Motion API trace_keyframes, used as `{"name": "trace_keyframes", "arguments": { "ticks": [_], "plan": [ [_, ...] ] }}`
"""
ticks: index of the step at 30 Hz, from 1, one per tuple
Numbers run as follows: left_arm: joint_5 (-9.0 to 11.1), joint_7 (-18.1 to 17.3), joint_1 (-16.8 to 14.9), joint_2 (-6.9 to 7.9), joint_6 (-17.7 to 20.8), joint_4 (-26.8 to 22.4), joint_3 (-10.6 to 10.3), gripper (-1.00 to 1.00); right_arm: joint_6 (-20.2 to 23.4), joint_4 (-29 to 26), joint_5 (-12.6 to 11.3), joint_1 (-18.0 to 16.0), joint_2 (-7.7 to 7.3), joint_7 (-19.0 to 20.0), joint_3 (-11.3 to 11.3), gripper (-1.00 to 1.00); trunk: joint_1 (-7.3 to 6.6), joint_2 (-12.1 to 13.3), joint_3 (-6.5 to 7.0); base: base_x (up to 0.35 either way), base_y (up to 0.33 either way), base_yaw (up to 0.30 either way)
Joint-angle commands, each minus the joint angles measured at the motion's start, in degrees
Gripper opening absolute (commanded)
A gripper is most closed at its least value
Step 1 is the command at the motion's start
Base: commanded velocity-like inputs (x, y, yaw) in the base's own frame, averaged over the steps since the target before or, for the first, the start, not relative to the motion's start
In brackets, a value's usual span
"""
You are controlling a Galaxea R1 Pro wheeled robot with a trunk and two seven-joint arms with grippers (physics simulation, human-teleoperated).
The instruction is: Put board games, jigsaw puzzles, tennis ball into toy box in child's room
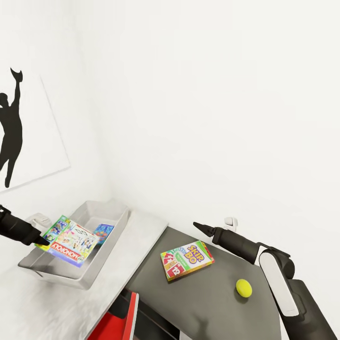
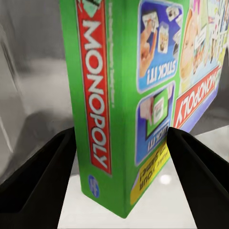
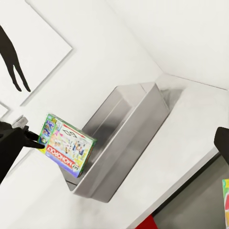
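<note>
Left tool [image 1: 43, 241] holds Monopoly board game [image 1: 71, 242] above toy box [image 1: 106, 210].

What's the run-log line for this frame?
left gripper: shut on Monopoly box | over toy box | right gripper: empty | Skip-Bo box, tennis ball: pending

A child's room: board games [image 1: 71, 240], tennis ball [image 1: 243, 287], wall poster [image 1: 19, 132]

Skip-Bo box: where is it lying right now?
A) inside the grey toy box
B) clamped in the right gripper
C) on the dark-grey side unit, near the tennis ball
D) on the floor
C: the Skip-Bo box lies flat on the dark-grey side unit, with the tennis ball nearby on the same top.
</note>
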Motion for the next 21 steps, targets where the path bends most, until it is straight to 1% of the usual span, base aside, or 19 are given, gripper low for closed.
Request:
{"name": "trace_keyframes", "arguments": {
  "ticks": [1, 9, 21],
  "plan": [
    [-0.3, 0.1, 0.0, -0.08, 0.3, 0.7, -0.1, -1.00, 0.4, 0.0, -0.1, -0.1, 0.00, 0.1, -0.1, 1.00, 0.04, -0.1, -0.14, 0.000, 0.000, 0.000],
    [-0.2, 2.1, 0.2, -0.34, -1.4, 3.0, -0.1, -1.00, 0.4, 0.0, -0.1, -0.1, 0.00, 0.1, -0.1, 1.00, 0.04, -0.1, -0.14, 0.000, 0.000, 0.000],
    [-0.2, 2.6, 0.2, -0.37, -1.5, 3.2, -0.1, -1.00, 0.4, 0.0, -0.3, -0.1, 0.00, 0.1, -0.1, 1.00, 0.04, -0.1, -0.14, 0.000, 0.000, 0.000]
  ]
}}
